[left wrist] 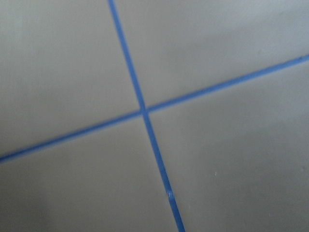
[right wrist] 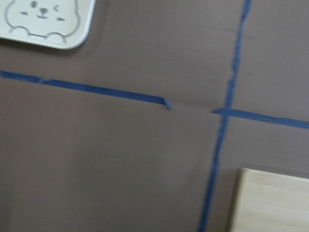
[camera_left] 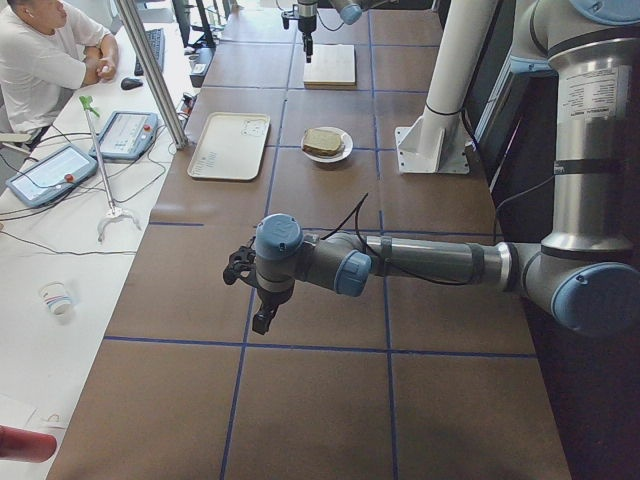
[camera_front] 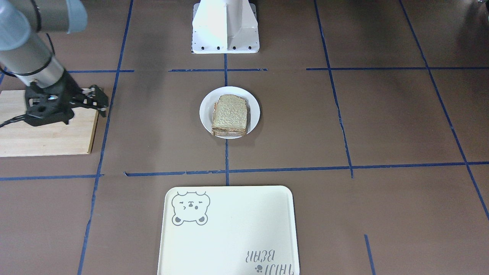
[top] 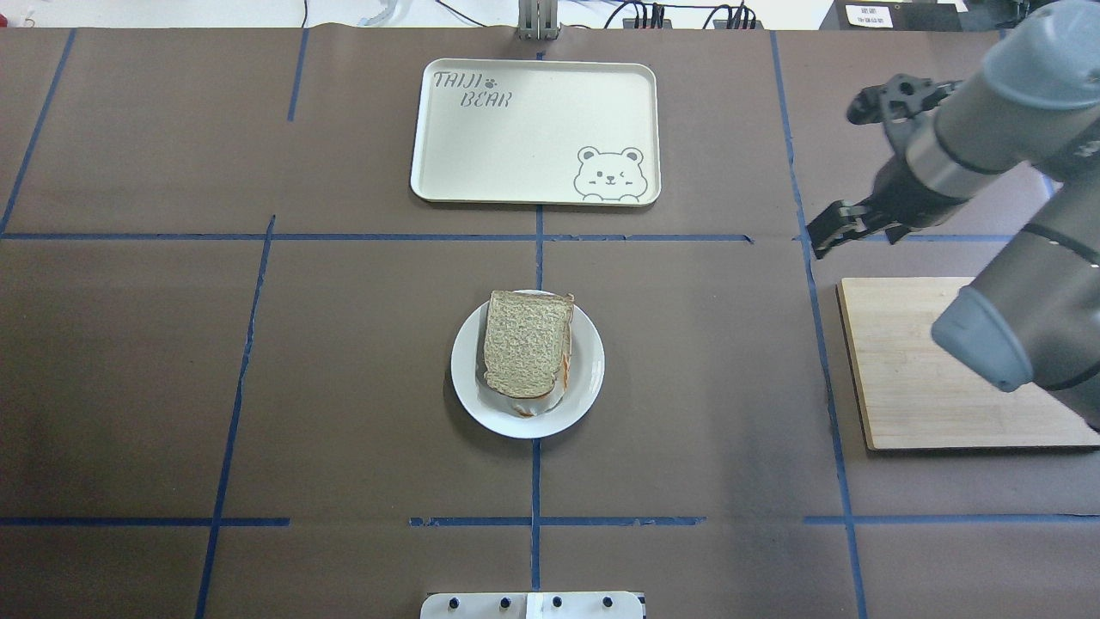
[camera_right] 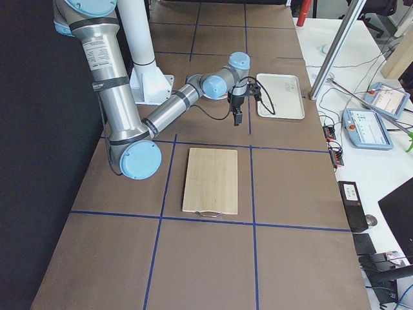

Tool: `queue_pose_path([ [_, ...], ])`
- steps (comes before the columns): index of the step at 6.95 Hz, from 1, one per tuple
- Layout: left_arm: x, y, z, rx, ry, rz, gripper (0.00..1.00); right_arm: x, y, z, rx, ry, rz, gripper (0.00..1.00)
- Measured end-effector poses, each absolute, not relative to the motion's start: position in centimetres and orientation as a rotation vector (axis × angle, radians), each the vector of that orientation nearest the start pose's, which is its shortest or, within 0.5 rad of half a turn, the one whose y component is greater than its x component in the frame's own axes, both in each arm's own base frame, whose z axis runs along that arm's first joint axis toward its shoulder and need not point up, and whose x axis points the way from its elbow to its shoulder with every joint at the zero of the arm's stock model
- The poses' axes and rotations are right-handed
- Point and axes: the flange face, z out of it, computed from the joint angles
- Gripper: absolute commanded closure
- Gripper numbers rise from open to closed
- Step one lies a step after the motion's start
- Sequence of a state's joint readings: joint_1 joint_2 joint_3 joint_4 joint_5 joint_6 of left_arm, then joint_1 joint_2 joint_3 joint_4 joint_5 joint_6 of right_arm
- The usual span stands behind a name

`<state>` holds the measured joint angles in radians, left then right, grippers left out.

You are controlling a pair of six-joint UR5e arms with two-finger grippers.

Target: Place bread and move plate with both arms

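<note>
Fingers [camera_left: 264, 320] of the left arm [camera_left: 430, 262] show solely in exterior left.

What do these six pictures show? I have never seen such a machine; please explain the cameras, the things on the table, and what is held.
This is a robot: two metal arms on a white pedestal, each ending in a two-finger gripper. Two pictures look down on the table, one from behind the robot, one facing it; two look along it from its ends; two come from wrist cameras and show mostly the table and blue tape. A white plate carries brown bread on top of other layers. Beyond it lies a cream tray with a bear drawing; on the robot's right, a wooden board. The right gripper hovers near the board, the left gripper above the table's other end. Neither seems to hold anything.
</note>
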<state>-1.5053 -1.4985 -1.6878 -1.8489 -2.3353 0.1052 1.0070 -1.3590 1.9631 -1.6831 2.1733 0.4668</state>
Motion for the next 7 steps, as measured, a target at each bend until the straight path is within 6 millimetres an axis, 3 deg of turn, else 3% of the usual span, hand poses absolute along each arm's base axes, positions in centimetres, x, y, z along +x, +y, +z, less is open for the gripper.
queue_pose_path([
  [2, -2.9, -48.2, 59.9, 0.396, 0.753, 0.322, 0.0, -8.6, -47.5, 48.2, 0.137, -0.721, -0.375, 0.0],
  [3, -1.6, -48.3, 59.5, 0.419, 0.761, 0.349, 0.0, -3.1, -45.2, 52.3, 0.14, -0.711, -0.401, 0.0],
  [4, 1.0, -48.4, 58.7, 0.402, 0.806, 0.348, 0.0, 1.1, -42.7, 55.7, 0.133, -0.704, -0.401, 0.0],
  [5, 4.9, -48.4, 57.0, 0.359, 0.892, 0.293, 0.0, 3.4, -40.7, 57.9, 0.118, -0.706, -0.383, 0.0],
  [6, 8.9, -48.0, 55.1, 0.331, 0.976, 0.229, 0.0, 4.2, -39.9, 58.9, 0.105, -0.716, -0.361, 0.0],
  [7, 14.1, -47.1, 52.4, 0.304, 1.082, 0.153, 0.0, 4.3, -39.7, 59.4, 0.094, -0.728, -0.339, 0.0],
])
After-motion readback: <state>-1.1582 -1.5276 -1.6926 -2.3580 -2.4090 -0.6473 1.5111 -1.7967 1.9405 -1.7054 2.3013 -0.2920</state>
